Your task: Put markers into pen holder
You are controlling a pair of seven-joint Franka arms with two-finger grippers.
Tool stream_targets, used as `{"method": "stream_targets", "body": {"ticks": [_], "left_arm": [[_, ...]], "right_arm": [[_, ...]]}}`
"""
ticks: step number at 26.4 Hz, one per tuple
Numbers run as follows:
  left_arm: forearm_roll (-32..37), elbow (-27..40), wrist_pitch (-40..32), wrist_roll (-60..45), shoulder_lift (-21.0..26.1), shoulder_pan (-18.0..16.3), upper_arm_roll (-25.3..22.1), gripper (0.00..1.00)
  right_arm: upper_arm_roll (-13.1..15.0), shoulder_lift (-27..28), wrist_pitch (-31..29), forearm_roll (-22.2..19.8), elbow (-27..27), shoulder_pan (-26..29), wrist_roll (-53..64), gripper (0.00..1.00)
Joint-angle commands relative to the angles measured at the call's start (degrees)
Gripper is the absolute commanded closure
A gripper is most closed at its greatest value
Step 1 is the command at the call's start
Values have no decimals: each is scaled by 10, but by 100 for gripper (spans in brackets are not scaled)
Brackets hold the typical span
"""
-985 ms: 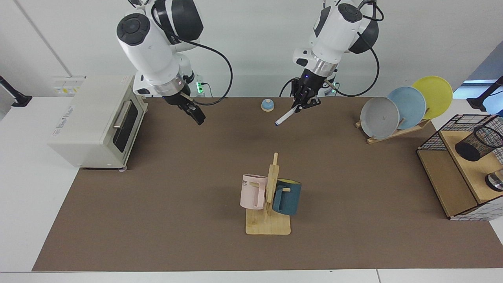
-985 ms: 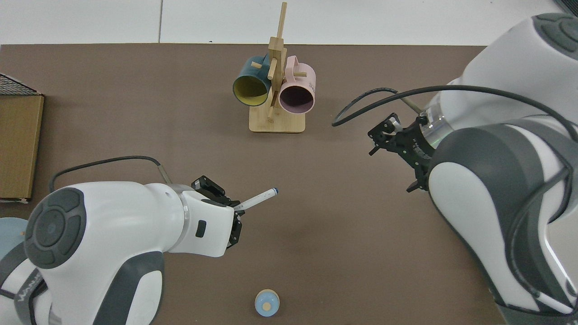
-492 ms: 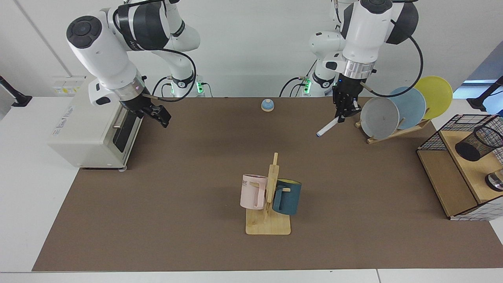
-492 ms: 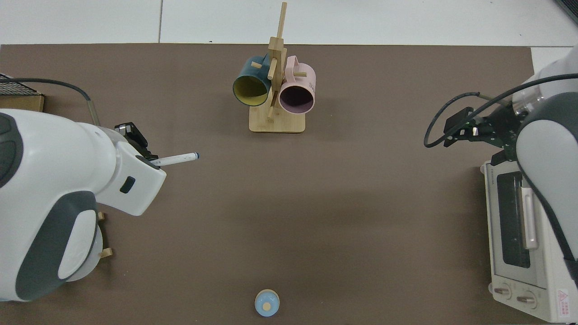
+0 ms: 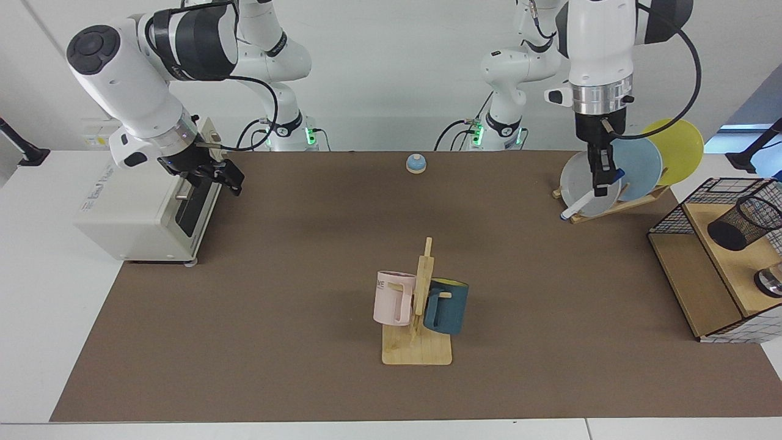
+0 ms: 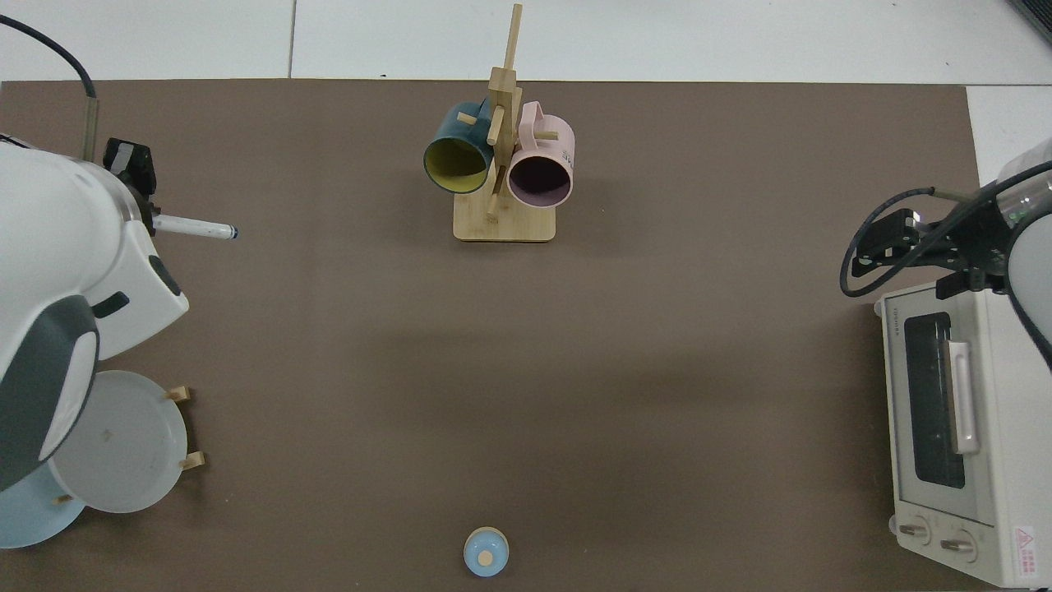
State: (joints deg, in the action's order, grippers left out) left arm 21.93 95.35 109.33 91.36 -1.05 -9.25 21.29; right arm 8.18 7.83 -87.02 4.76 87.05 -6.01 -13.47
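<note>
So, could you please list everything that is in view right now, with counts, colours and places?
marker: one, white with blue tip, held in the air before the plates
pen holder: one, black mesh, on the wire shelf
wire shelf: one, black with wooden boards, table's edge
plates: three, grey, blue, yellow, in a wooden rack
mugs: two, pink and dark blue, on a wooden stand mid-table
bell: one, blue, far table edge
toaster oven: one, white
left gripper: shut on the marker
right gripper: waits by the toaster oven
</note>
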Motion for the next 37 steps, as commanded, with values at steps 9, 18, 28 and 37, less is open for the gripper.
{"method": "stream_targets", "body": {"ticks": [9,18,28,37], "left_arm": [[31,-75,28,217,63,-104,7,100],[131,-147,75,287,115,-148,5,100],[133,-173,183,365,147,-233,-1,100],[187,-168,130,379,132,-263,4,100]], "right_arm": [[-9,-60,-66,-10,86,7,12,0],[-9,-64,-59,-10,94,13,11,0],[-9,-67,-34,-10,94,14,-5,0],[-9,-82,18,-10,95,21,-4,0]]}}
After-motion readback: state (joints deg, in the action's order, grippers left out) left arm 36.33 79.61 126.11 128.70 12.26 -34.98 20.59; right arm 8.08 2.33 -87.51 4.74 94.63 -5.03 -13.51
